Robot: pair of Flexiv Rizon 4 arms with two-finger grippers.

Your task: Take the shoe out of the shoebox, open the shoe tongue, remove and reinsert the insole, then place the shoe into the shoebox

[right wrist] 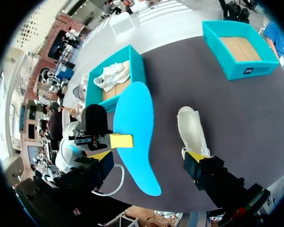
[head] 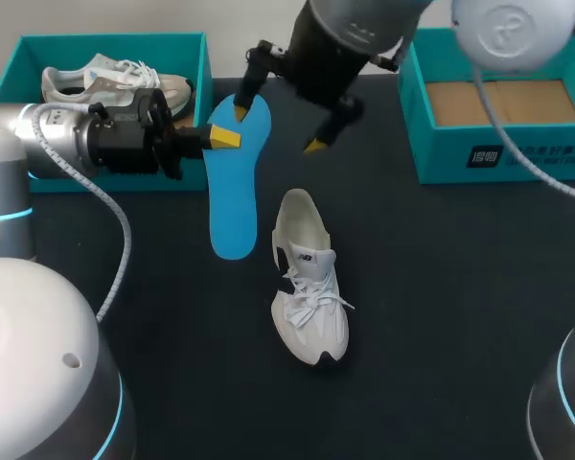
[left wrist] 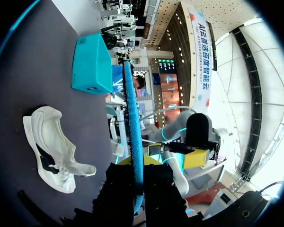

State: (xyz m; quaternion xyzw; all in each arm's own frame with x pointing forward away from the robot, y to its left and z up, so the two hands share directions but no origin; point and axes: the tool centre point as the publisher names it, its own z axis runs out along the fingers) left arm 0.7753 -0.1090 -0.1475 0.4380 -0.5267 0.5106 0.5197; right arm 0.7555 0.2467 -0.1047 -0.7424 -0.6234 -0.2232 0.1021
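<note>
Insole (head: 232, 206) clamped in left end effector (head: 223, 137), one fingertip hidden behind; right end effector (head: 278, 126) spread wide.

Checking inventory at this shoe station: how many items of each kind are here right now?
Shoes: 2 (loose shoe, boxed shoe)
Shoeboxes: 2 (left shoebox, right shoebox)
Insoles: 1 (blue insole)
Total: 5

The shoe (head: 309, 292) lies on the table (head: 441, 307), the insole (head: 233, 201) held up in the air.
</note>
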